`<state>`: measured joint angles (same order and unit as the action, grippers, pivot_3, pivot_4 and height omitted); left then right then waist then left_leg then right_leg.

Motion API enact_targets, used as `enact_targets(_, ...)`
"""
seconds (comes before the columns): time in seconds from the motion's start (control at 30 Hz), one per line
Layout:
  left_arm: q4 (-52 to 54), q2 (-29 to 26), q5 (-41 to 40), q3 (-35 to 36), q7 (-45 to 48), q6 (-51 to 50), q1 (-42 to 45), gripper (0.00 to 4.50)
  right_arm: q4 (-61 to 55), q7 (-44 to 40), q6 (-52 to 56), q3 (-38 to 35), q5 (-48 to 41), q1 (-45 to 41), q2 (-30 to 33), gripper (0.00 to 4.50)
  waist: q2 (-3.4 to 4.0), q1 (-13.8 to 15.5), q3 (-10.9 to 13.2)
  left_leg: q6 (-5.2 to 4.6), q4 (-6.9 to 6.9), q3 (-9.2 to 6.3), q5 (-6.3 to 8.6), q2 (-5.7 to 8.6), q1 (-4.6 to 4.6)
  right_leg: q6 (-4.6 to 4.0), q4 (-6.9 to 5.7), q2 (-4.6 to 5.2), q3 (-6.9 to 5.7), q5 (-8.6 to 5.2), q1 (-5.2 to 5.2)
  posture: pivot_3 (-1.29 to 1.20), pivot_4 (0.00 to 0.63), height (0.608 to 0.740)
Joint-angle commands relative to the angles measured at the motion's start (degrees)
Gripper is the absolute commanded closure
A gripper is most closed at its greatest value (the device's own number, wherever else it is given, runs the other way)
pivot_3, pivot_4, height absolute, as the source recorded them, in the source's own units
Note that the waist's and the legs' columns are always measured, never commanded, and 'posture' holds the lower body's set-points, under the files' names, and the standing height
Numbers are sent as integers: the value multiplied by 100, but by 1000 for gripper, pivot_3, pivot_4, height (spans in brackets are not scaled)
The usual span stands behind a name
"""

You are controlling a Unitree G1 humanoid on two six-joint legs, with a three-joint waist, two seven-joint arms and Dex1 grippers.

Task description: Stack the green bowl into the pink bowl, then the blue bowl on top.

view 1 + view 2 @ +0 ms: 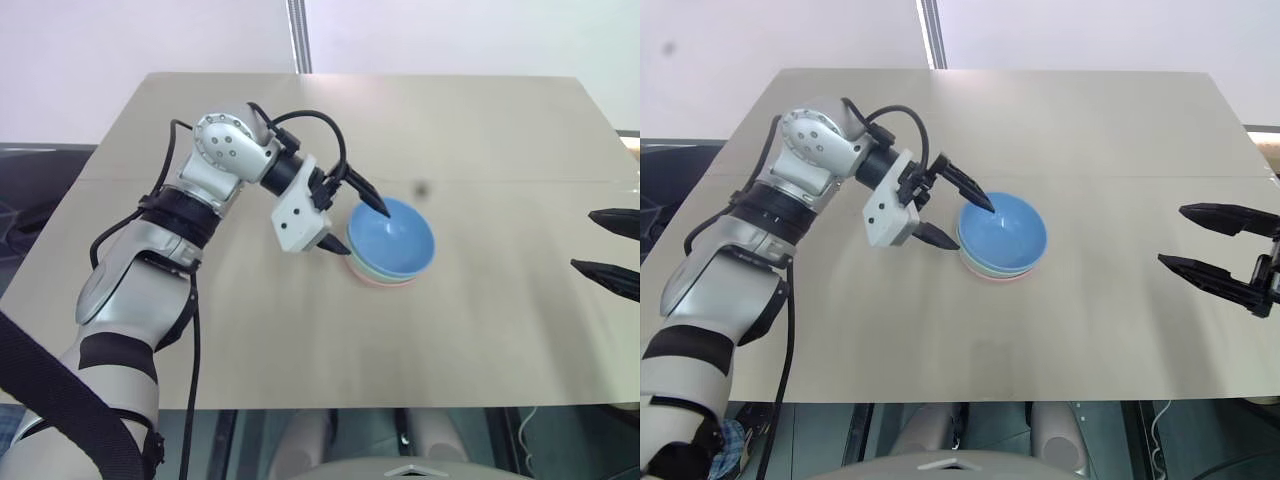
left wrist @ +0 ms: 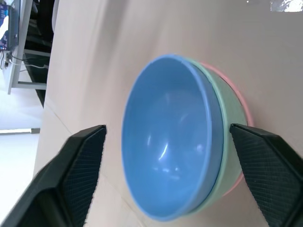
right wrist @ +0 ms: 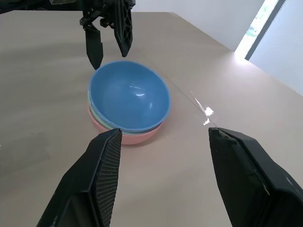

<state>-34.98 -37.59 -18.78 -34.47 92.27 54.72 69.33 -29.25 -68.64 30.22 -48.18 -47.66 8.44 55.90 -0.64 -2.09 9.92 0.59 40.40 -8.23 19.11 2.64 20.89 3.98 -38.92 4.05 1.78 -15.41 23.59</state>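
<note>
Between the left gripper's (image 1: 953,209) spread fingers: the rim of the blue bowl (image 1: 1005,233). Jaws open, one fingertip above the rim's inner edge, the other outside the stack wall; no grip visible. Blue bowl sits nested in the green bowl (image 2: 226,156), which sits in the pink bowl (image 3: 137,137), all on the table (image 1: 480,330). Right gripper (image 1: 1212,245) open, empty, well apart from the stack, pointing toward it.
</note>
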Motion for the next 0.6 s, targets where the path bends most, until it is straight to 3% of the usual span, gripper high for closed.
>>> enact_targets(0.03,-164,-5,-61,496,23,-381,261,297,6,-46,-133,-173,-30,-50,83,1260,0,1,0,0,0,0,0,0,1,0,0,0,0,0,0,0,150,740)
enact_targets(0.13,-158,-81,-242,969,-3,-1419,214,297,40,-98,-158,-168,-33,-39,91,1260,0,-8,0,0,0,0,0,0,0,0,0,-1,0,0,0,0,150,740)
enact_targets(0.27,306,-604,-535,1646,-264,-3272,-332,297,121,-167,-149,-162,-33,18,48,1260,1,-39,0,0,-1,0,0,0,-3,1,-1,-2,0,0,0,0,150,740)
enact_targets(0.4,970,-1366,-847,2394,-731,-5073,-1417,297,394,-260,-367,-24,211,340,-261,1260,10,-82,-5,0,-13,-5,0,-8,-18,0,-3,-9,16,-1,2,0,150,740)
enact_targets(0.6,2053,-2114,-1310,3543,-1234,-6579,-3275,297,872,-449,-509,-60,380,575,-282,1260,11,-23,-4,0,-8,-11,0,-5,-19,0,-3,-3,24,0,0,0,150,740)
